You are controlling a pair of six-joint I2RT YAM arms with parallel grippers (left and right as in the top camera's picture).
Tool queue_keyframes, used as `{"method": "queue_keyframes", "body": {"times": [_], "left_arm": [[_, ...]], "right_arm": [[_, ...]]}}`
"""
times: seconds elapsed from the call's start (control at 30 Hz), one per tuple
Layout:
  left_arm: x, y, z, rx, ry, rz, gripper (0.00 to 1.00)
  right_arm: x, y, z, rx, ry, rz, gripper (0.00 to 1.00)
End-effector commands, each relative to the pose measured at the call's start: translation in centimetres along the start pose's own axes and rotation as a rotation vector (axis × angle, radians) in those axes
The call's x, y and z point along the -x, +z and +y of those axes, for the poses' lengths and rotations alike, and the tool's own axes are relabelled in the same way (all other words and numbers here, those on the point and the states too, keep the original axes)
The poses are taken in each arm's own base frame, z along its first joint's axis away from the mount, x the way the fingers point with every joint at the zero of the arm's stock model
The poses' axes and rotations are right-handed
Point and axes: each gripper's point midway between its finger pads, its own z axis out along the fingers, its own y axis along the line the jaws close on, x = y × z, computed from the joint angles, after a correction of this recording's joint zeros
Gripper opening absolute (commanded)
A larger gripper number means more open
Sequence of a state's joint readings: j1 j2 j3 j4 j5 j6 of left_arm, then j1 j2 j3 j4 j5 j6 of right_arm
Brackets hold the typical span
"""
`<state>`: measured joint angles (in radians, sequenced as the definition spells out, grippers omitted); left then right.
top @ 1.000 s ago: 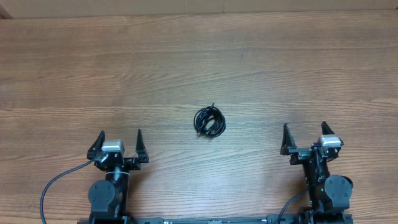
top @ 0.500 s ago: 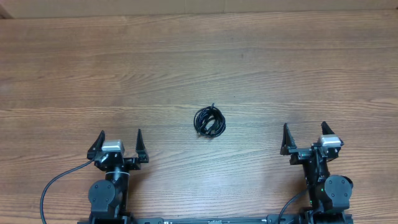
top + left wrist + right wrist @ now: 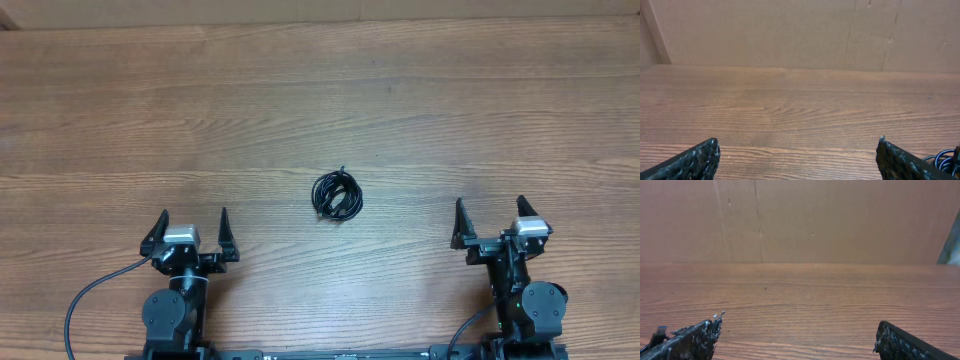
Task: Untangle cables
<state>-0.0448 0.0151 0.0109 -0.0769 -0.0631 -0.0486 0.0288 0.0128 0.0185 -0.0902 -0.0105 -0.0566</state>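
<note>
Overhead: cables (image 3: 337,195) lie coiled on the counter (image 3: 300,100), ahead of and between left fingers (image 3: 224,238) and right fingers (image 3: 459,228), both spread wide, empty

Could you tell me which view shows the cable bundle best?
The overhead view: the whole cable bundle is visible, unobstructed. The left wrist view catches only loops at its lower right edge; the right wrist view shows nothing clearly.

Thin black cables (image 3: 337,195), wound into one small knotted bundle, lie roughly midway between left gripper (image 3: 193,214) and right gripper (image 3: 490,202), slightly ahead, touching neither.
</note>
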Motion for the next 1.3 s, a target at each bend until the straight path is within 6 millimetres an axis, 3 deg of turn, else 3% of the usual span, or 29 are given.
{"method": "queue_keyframes", "body": {"times": [0.0,0.23,0.27,0.4,0.47,0.53,0.63,0.7,0.77,0.87,0.93,1.07,1.27], "left_arm": [[0.0,0.0,0.0,-0.004,0.019,-0.007,1.0],[0.1,0.0,0.0,-0.003,0.018,-0.013,1.0],[0.2,0.0,-0.6,-0.035,-0.015,-0.016,1.0],[0.3,-1.3,-6.4,-0.378,-0.412,0.067,0.99],[0.4,-1.4,-6.6,-0.392,-0.472,0.078,0.99],[2.4,-1.3,-6.1,-0.378,-0.476,-0.009,0.99],[8.4,-3.0,-6.7,-0.476,-0.437,-0.249,1.0],[12.6,-4.5,-5.8,-0.455,-0.431,-0.407,1.0],[16.0,-5.8,-4.9,-0.416,-0.425,-0.489,1.0],[20.9,-7.9,-4.9,-0.378,-0.282,-0.555,1.0],[22.9,-8.3,-5.0,-0.352,-0.221,-0.516,1.0],[25.2,-6.7,-6.5,-0.368,-0.178,-0.204,1.0],[24.8,-3.5,-9.2,-0.449,-0.207,0.338,0.99]], "right_arm": [[-0.1,0.0,0.1,0.0,-0.005,-0.005,1.0],[-0.1,0.0,0.1,0.0,-0.004,-0.005,1.0],[-0.1,0.0,0.1,0.0,-0.004,-0.005,1.0],[-0.1,0.0,0.1,0.0,-0.005,-0.005,1.0],[-0.1,0.0,0.1,0.0,-0.004,-0.005,1.0],[-0.1,0.0,0.1,0.0,-0.005,-0.005,1.0],[-0.1,0.0,0.1,0.0,-0.005,-0.005,1.0],[-0.1,0.0,0.1,0.0,-0.005,-0.005,1.0],[-0.1,0.0,0.1,0.0,-0.004,-0.005,1.0],[-0.1,0.0,0.1,0.0,-0.004,-0.005,1.0],[-0.1,0.0,0.1,0.0,-0.005,-0.005,1.0],[-0.1,0.0,0.1,0.0,-0.004,-0.005,1.0],[-0.1,0.0,0.1,0.0,-0.005,-0.005,1.0]]}}
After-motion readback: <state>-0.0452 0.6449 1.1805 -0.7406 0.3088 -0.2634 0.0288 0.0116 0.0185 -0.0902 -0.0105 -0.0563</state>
